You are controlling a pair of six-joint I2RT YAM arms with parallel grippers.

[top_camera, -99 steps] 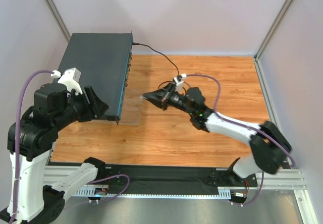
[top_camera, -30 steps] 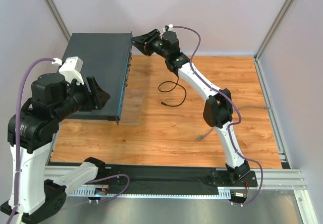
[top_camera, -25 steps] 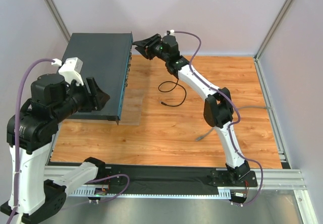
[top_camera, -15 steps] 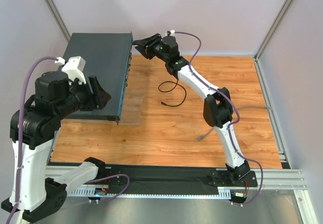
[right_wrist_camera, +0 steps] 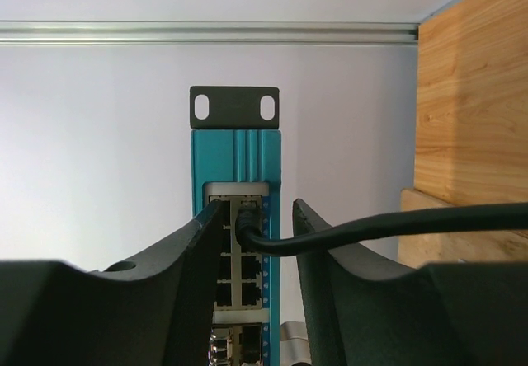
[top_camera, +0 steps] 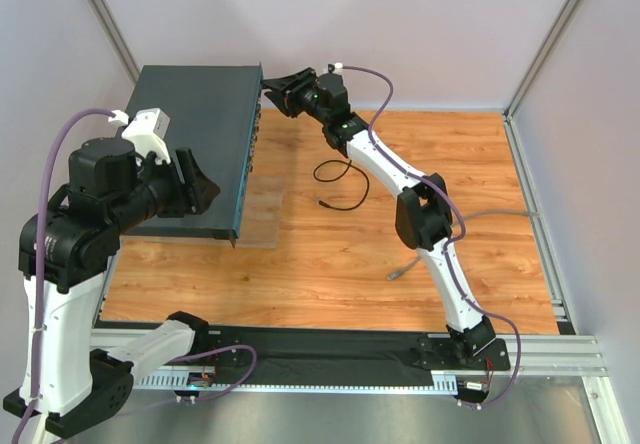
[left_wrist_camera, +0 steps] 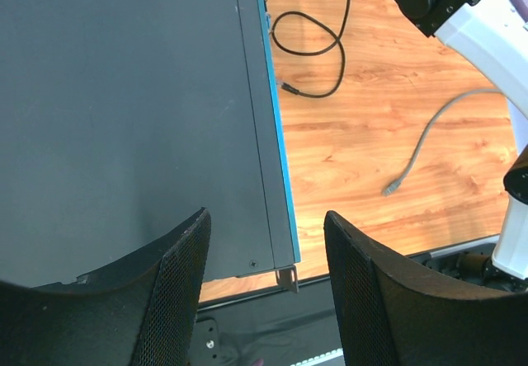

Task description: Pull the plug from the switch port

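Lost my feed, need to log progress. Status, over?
Right gripper open, jaws straddling plug, plug seated in switch. Left gripper open above switch top. Nothing blocking.

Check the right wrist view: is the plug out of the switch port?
No: the plug is seated in the switch, its cable leading out between the fingers of the right gripper.

The switch's point(right_wrist_camera: 237, 147) teal front face stands upright, a black slotted bracket point(right_wrist_camera: 234, 107) at its top. A black plug point(right_wrist_camera: 246, 220) sits in its uppermost port row, its cable point(right_wrist_camera: 371, 226) running right. The right gripper's point(right_wrist_camera: 257, 207) fingers are spread either side of the plug.
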